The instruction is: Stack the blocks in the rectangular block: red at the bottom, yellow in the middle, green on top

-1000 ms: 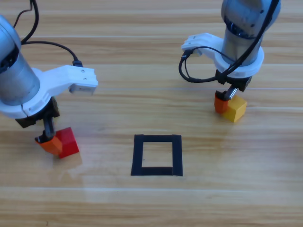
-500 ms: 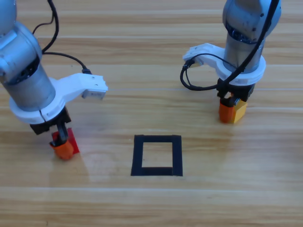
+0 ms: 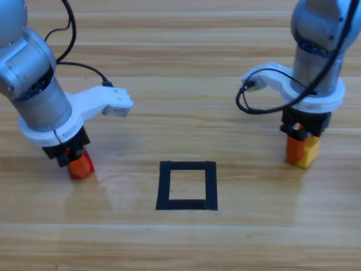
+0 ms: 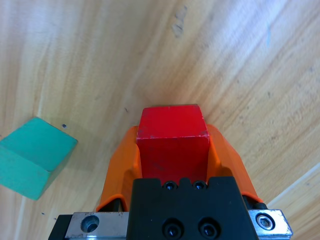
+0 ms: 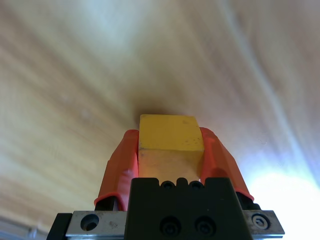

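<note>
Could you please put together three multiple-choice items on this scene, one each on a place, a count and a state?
1. Where is the small teal-green cube?
A. inside the tape outline
B. on the table beside the left gripper's red cube
C. in the right gripper

2. How many cubes lie inside the black tape square outline?
A. none
B. one
C. two

3. What is the right gripper doing?
A. open above the outline
B. shut on nothing
C. shut on the small yellow cube

Answers:
1 B: the left wrist view shows the teal-green cube on the wooden table, apart from the small red cube clamped in the left gripper.
2 A: the black tape square outline holds only bare wood.
3 C: the right gripper has a jaw on each side of the yellow cube.
</note>
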Motion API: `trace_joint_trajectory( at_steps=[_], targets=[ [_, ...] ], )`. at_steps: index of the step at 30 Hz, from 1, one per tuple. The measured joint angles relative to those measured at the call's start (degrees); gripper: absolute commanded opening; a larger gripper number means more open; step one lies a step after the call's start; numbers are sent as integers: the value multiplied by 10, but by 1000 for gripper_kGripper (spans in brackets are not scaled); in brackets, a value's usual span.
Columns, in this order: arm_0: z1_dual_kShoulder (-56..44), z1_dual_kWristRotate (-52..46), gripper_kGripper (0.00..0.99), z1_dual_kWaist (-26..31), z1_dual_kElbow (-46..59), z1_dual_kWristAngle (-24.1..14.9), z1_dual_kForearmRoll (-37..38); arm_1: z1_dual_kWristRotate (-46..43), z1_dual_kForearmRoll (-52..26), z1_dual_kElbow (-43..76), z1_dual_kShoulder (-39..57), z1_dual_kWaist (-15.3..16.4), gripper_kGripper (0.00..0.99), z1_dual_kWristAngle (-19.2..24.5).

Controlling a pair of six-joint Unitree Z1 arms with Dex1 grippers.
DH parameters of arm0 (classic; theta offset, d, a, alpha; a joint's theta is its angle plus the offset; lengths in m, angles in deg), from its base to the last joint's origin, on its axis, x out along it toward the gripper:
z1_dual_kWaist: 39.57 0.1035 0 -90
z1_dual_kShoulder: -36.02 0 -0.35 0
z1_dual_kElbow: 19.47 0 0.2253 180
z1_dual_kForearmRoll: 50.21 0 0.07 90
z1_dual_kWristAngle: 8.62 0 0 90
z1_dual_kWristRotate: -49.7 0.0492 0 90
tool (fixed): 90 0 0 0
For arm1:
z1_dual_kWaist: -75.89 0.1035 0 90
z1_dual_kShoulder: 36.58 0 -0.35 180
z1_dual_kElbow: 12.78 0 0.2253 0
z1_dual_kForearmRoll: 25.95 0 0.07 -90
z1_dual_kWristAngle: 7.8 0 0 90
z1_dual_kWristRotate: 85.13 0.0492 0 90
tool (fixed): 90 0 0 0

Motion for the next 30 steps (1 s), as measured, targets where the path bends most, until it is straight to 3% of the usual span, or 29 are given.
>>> trace_joint_trajectory(
  at_steps=[4, 9, 11, 19, 24, 30],
  targets=[
    [0, -67, 0, 0, -21, 12, -5, -37, 1, 44, 56, 15, 0, -12],
    [-19, -139, 0, 0, -45, 119, -9, -69, 1, 34, 87, 74, 0, -19],
    [-29, -194, 0, 0, -45, 141, -8, -69, 1, 22, 86, 94, 0, -28],
    [48, -374, 0, -21, -148, 158, -33, -69, 7, 13, 87, 117, 0, -66],
    [138, -396, 0, -54, -294, 153, -146, -74, 14, 60, 116, 117, 0, -68],
    [146, -413, 0, -92, -331, 122, -167, -86, 14, 87, 160, 117, 0, -58]
  ],
)
